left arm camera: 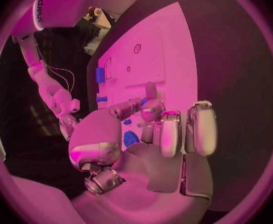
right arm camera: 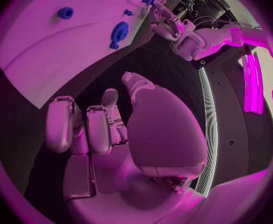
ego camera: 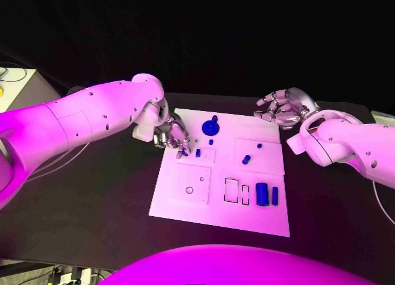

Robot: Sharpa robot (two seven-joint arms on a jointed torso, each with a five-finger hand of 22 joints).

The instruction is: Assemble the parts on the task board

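Observation:
The white task board [ego camera: 223, 178] lies mid-table. My left hand [ego camera: 174, 139] hovers over its far left part and pinches a small blue part [ego camera: 180, 155] at its fingertips, low over a square plate. In the right wrist view this part [right arm camera: 148, 0] sits at the tips of the left hand [right arm camera: 164, 22]. A round blue part [ego camera: 211, 126] lies on the board's far edge. Two small blue pieces [ego camera: 246, 159] lie right of centre. Two blue cylinders [ego camera: 263, 193] lie by the near right slots. My right hand [ego camera: 283, 108] hangs off the board's far right corner, fingers curled, holding nothing.
Black table [ego camera: 95, 202] surrounds the board on all sides. A thin cable [ego camera: 381, 208] trails beside my right arm. A pale bench [ego camera: 13, 86] stands at the far left.

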